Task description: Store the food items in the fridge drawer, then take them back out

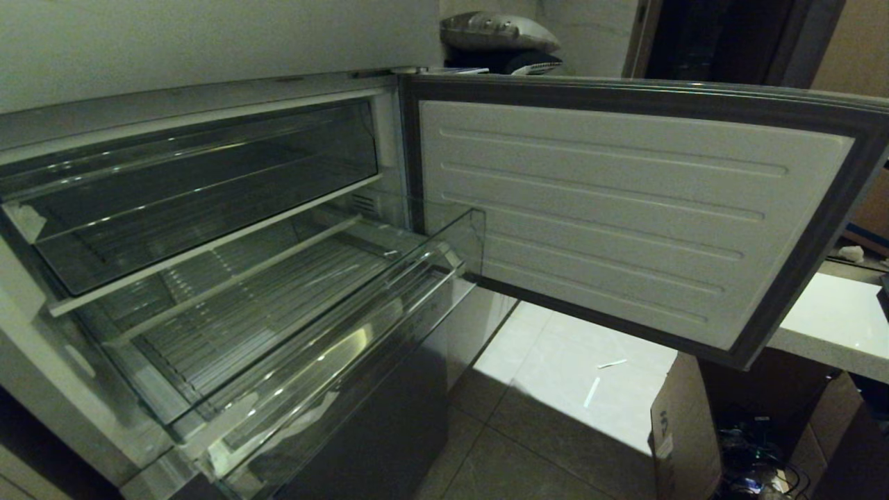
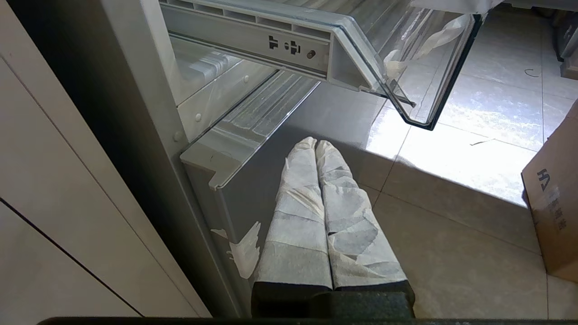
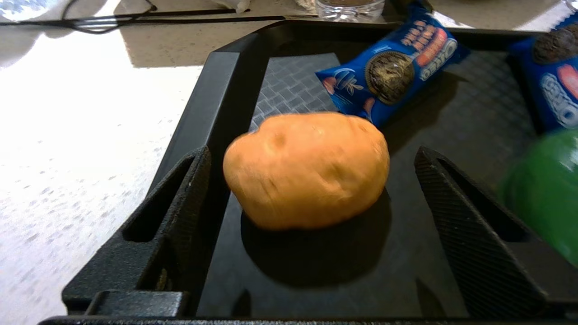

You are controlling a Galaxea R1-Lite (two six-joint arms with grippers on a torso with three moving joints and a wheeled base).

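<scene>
Ribbed black end effector (image 3: pixel 311 198) astride smooth orange lump (image 3: pixel 307 169)

Blue snack packet (image 3: pixel 389 72) in the black tray (image 3: pixel 212 104): "OREO" in white letters beside a picture of a dark biscuit.
Second blue packet (image 3: pixel 553 85) at the tray's far corner: partly cut off, white "OREO" lettering partly readable.
Cardboard box (image 2: pixel 553 198) on the floor: dark printed logo, unreadable.
</scene>
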